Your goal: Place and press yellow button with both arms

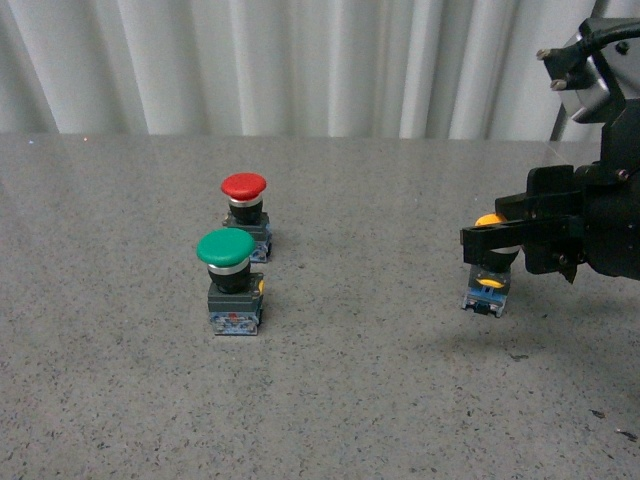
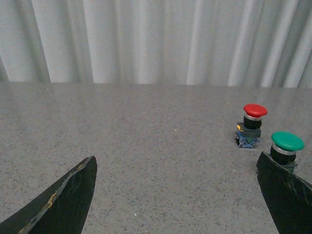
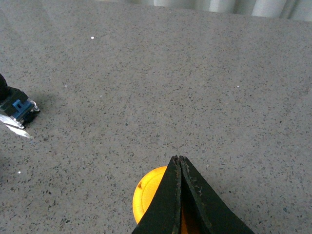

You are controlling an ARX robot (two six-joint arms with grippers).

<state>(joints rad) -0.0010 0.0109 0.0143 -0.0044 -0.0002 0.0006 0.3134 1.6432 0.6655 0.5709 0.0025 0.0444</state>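
Observation:
The yellow button (image 1: 487, 287) stands on the grey table at the right. My right gripper (image 1: 486, 244) is shut on nothing, at the yellow cap, and the grey-blue base shows below the fingers. In the right wrist view the right gripper (image 3: 176, 163) has its fingers pressed together, with the yellow button's cap (image 3: 147, 196) showing beside them. In the left wrist view my left gripper (image 2: 176, 161) is open above bare table, with nothing between its fingers. It does not show in the front view.
A red-capped switch (image 1: 245, 214) and a green-capped switch (image 1: 231, 281) stand upright left of centre, the green one nearer. Both appear in the left wrist view, red (image 2: 253, 124) and green (image 2: 286, 144), the green beside one finger. A white curtain (image 1: 300, 60) hangs behind the table.

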